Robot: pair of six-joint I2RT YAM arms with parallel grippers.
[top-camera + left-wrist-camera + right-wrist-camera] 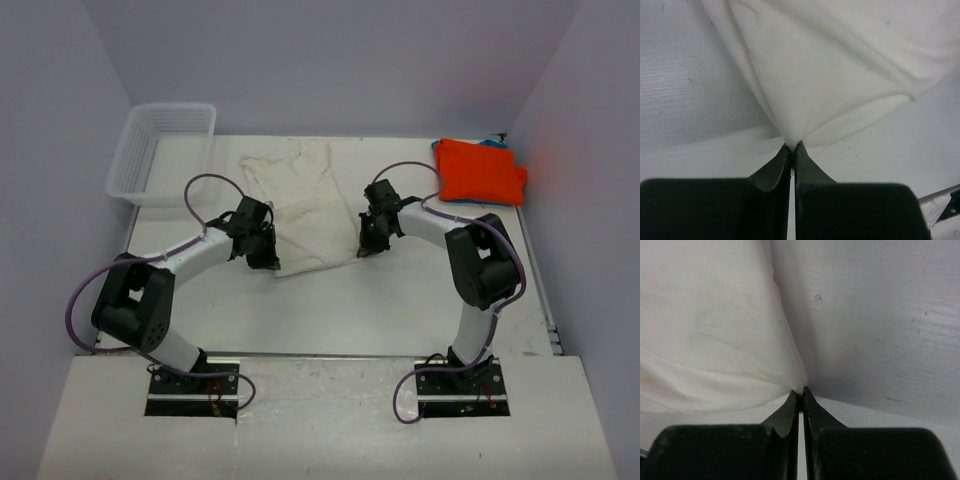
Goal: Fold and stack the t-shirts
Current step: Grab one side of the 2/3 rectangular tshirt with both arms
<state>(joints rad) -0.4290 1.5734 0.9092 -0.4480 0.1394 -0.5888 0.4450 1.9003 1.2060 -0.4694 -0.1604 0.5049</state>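
The cream t-shirt (300,205) lies spread flat near the middle of the table, its narrower end toward the far wall and its hem toward the arms. Both near corners of the hem are pinched. The left gripper (791,148) has its jaws pressed together on the left corner, with the cloth fanning away from the tips in taut creases. The right gripper (801,392) is closed the same way on the right corner. Holding both corners at once looks like the setup for a fold, since it keeps the hem straight so it can be carried over toward the collar as one edge.

Well apart, in the far right corner, the orange t-shirt (480,170) sits folded into a neat block. A blue edge (492,142) peeks out behind it, probably another folded tee, though too little shows to be sure. That corner reads as the stack the cream one should join.

A white mesh basket (160,150) stands at the far left corner. The table (400,300) is matte white and lightly scuffed, closed in by pale lilac walls (330,60) on three sides
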